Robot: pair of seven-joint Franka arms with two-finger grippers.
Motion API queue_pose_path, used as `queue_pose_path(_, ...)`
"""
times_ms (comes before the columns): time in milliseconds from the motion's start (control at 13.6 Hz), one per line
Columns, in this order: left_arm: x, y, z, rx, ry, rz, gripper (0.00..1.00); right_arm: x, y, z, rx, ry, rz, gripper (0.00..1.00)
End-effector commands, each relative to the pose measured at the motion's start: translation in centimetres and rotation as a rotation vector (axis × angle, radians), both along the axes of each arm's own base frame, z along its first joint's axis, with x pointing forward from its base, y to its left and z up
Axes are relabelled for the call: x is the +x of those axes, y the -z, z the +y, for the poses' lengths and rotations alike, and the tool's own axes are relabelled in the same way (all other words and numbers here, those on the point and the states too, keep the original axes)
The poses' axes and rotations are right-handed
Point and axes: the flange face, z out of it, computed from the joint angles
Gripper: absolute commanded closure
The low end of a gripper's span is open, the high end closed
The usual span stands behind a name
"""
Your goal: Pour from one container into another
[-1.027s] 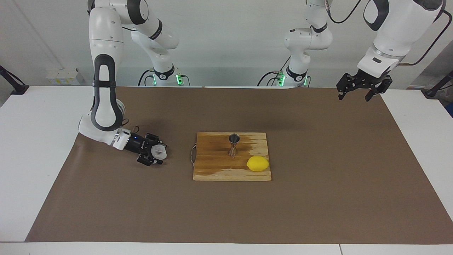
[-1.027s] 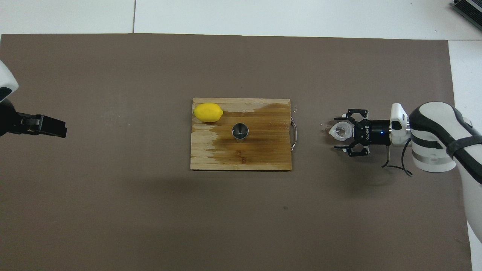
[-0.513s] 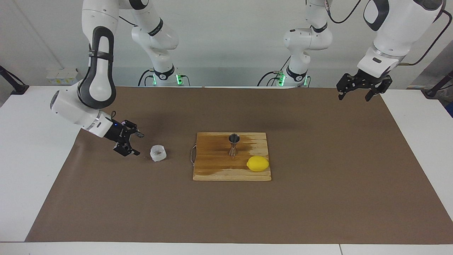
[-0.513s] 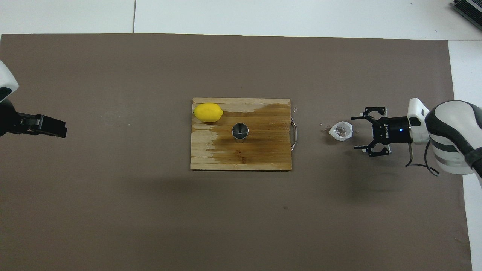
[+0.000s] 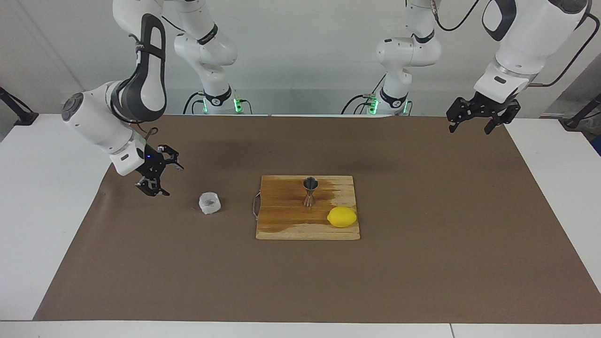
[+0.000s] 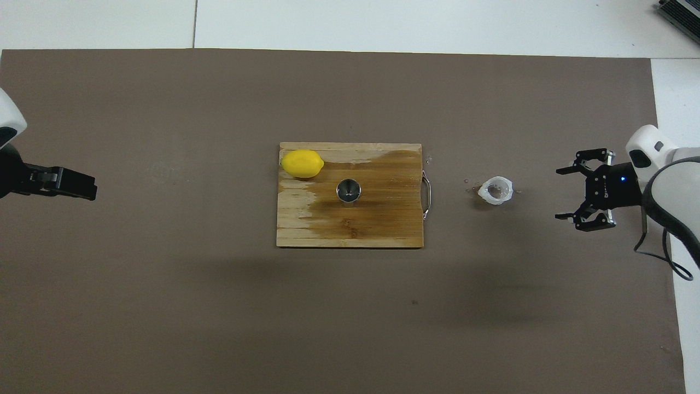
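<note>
Overhead view: my board (image 6: 383,230) sits mid-bench, keeping the jigger (image 6: 348,191) central. My right gripper (image 6: 574,191) hangs spread and empty near its end edge; the crinkled cup (image 6: 496,190) stands alone between them (left gripper (image 5: 474,121) waits, fingers parted).

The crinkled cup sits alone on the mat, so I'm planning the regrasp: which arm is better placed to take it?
Probably the right: the right gripper hangs open beside the crinkled cup, while the left gripper waits over the mat's opposite end, past the cutting board.

Robot lab (two table-mounted arms (image 5: 141,56))
</note>
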Motion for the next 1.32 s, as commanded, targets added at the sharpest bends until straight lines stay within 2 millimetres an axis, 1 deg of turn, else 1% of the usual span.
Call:
queue_pose_path(0, -0.4, -0.3, 0.4, 0.018, 0.006, 0.005, 0.0, 0.4, -0.6, 1.2, -0.124, 0.193, 0.077, 0.0)
queue_pose_path(73, -0.4, -0.3, 0.4, 0.018, 0.006, 0.004, 0.0, 0.6, -1.2, 2.3, -0.179, 0.24, 0.088, 0.0)
queue_pose_path(147, -0.4, -0.3, 0.4, 0.018, 0.006, 0.004, 0.0, 0.4, -2.0, 3.1, -0.223, 0.317, 0.13, 0.0)
queue_pose_path(293, -0.4, -0.3, 0.4, 0.018, 0.006, 0.004, 0.0, 0.2, -4.1, 6.5, -0.343, 0.478, 0.184, 0.0)
queue_pose_path(367, -0.4, -0.3, 0.5, 0.018, 0.005, 0.004, 0.0, -0.3, -5.1, 8.2, -0.396, 0.578, 0.196, 0.0)
queue_pose_path(513, -0.4, -0.3, 0.4, 0.018, 0.006, 0.004, 0.0, -1.4, -6.6, 10.8, -0.426, 0.797, 0.232, 0.0)
queue_pose_path(587, -0.4, -0.3, 0.5, 0.018, 0.005, 0.005, 0.0, -1.7, -7.7, 11.2, -0.42, 0.937, 0.238, 0.0)
queue_pose_path(660, -0.4, -0.3, 0.5, 0.018, 0.005, 0.004, 0.0, -2.2, -9.5, 11.3, -0.384, 1.099, 0.242, 0.0)
queue_pose_path(733, -0.4, -0.3, 0.4, 0.018, 0.006, 0.005, 0.0, -2.4, -11.9, 11.5, -0.334, 1.179, 0.246, 0.0)
queue_pose_path(807, -0.4, -0.3, 0.4, 0.018, 0.006, 0.005, 0.0, -2.8, -14.0, 11.4, -0.333, 1.185, 0.261, 0.0)
queue_pose_path(953, -0.4, -0.3, 0.4, 0.018, 0.006, 0.004, 0.0, -2.5, -19.1, 10.3, -0.306, 1.208, 0.236, 0.0)
queue_pose_path(1027, -0.4, -0.3, 0.5, 0.018, 0.005, 0.004, 0.0, -2.6, -20.6, 9.8, -0.296, 1.229, 0.245, 0.0)
queue_pose_path(1100, -0.4, -0.3, 0.4, 0.018, 0.006, 0.004, 0.0, -2.5, -21.4, 8.6, -0.267, 1.254, 0.252, 0.0)
queue_pose_path(1173, -0.4, -0.3, 0.4, 0.018, 0.006, 0.005, 0.0, -2.4, -21.8, 7.9, -0.255, 1.27, 0.246, 0.0)
queue_pose_path(1247, -0.4, -0.3, 0.4, 0.018, 0.006, 0.005, 0.0, -2.3, -21.8, 7.8, -0.254, 1.27, 0.24, 0.0)
